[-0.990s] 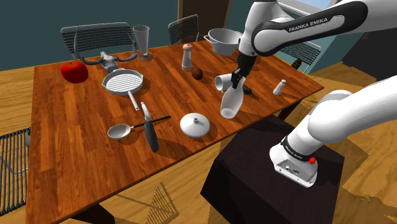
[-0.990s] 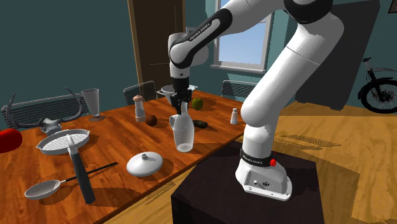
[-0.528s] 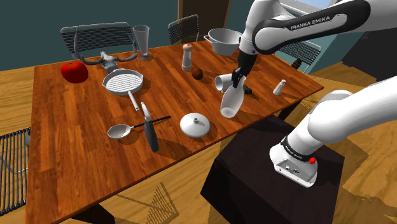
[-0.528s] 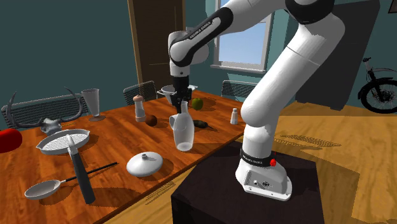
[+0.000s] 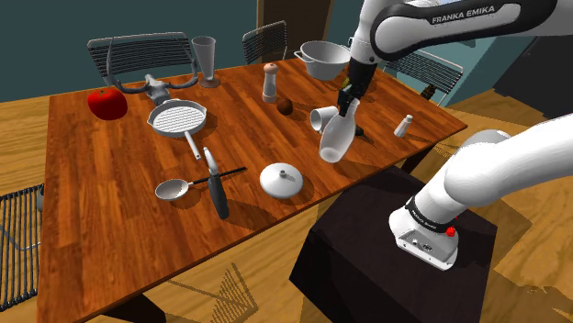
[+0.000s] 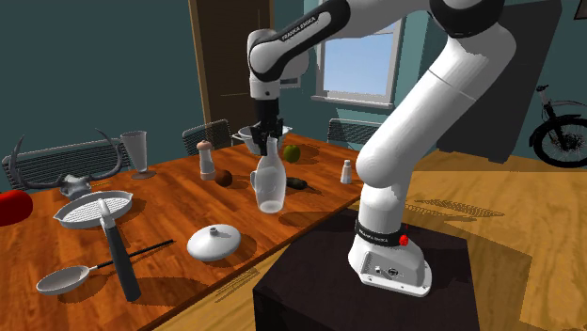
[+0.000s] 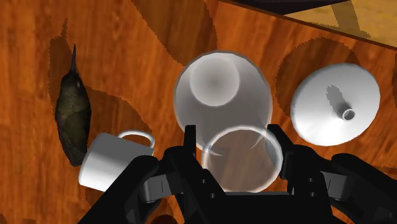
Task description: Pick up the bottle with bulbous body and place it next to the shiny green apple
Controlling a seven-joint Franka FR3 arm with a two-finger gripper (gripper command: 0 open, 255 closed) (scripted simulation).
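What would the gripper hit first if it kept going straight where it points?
The gripper points down, clasping the clear bottle by its neck. Straight on, the bottle's bottom would probably touch the table first, beside the white mug.

1. Glossy red-brown plank table [image 5: 92, 183] sits under the claw [image 5: 347, 99].
2. Teal walls [image 6: 85, 66] are beyond the claw, across the table.
3. Dark wooden door [image 6: 226, 56] is in that wall, behind the claw.
4. Bright window [image 6: 362, 66] beside the door lets in daylight.
5. Grey chairs [image 5: 129, 46] line the table's far edge.
6. Light wooden floor [image 6: 508, 263] is all around.
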